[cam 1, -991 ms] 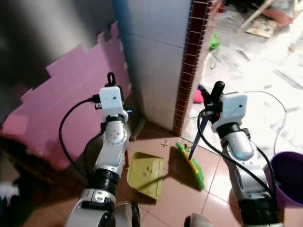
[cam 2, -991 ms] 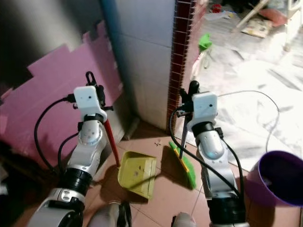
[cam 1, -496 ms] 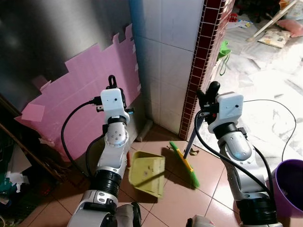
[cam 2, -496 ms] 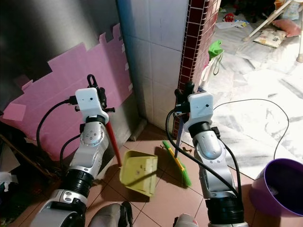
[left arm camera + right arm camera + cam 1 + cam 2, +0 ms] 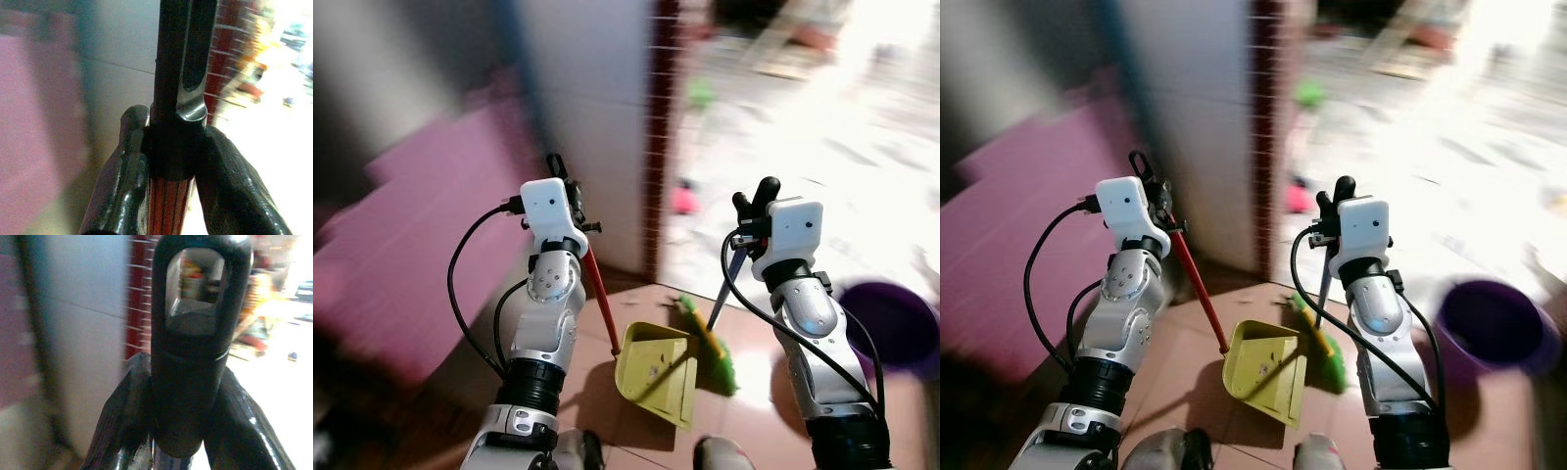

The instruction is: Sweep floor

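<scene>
My left gripper is shut on the top of the dustpan's red handle. In the left wrist view its fingers clamp the handle's black end cap. The yellow-green dustpan rests on the brown tiled floor between my arms. My right gripper is shut on the broom's black loop-ended grip. The bluish broom handle slants down to the green broom head, which touches the floor just right of the dustpan. All views are blurred.
A white tiled wall corner with a dark red brick strip stands straight ahead. A pink panel leans at the left. A purple bucket stands on the floor at the right. Beyond the corner lies a bright, cluttered floor.
The whole picture has shifted and blurred, so the camera has swung. Both grippers keep their holds. The dustpan now sits closer to the broom head.
</scene>
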